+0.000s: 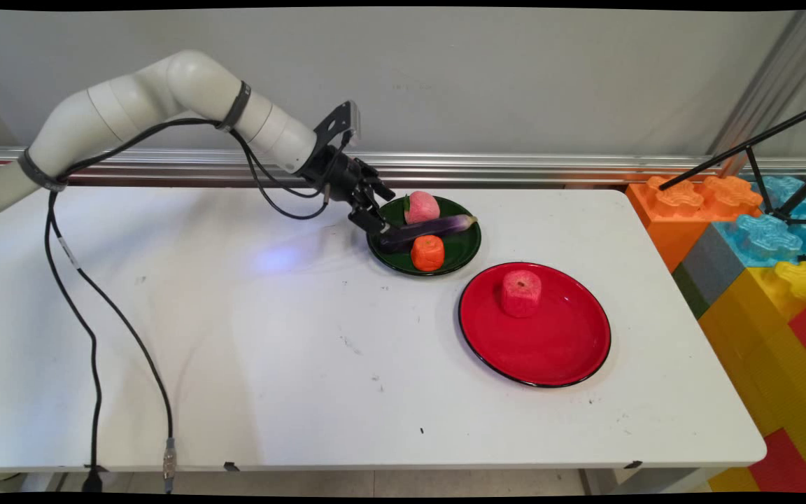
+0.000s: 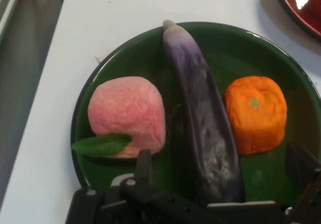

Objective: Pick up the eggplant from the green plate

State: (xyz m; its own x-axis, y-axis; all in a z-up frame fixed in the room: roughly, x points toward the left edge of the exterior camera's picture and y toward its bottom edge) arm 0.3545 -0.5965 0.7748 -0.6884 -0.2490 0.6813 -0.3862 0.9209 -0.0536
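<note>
Eggplant (image 1: 431, 229) on green plate (image 1: 462, 255), white table (image 1: 235, 350), grey wall behind.

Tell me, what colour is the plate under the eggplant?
Dark green plate, clearest in the hand view.

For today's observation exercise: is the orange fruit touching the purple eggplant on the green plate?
Touching. The hand view shows no strip of green plate between the orange fruit and the eggplant along their facing sides.
</note>
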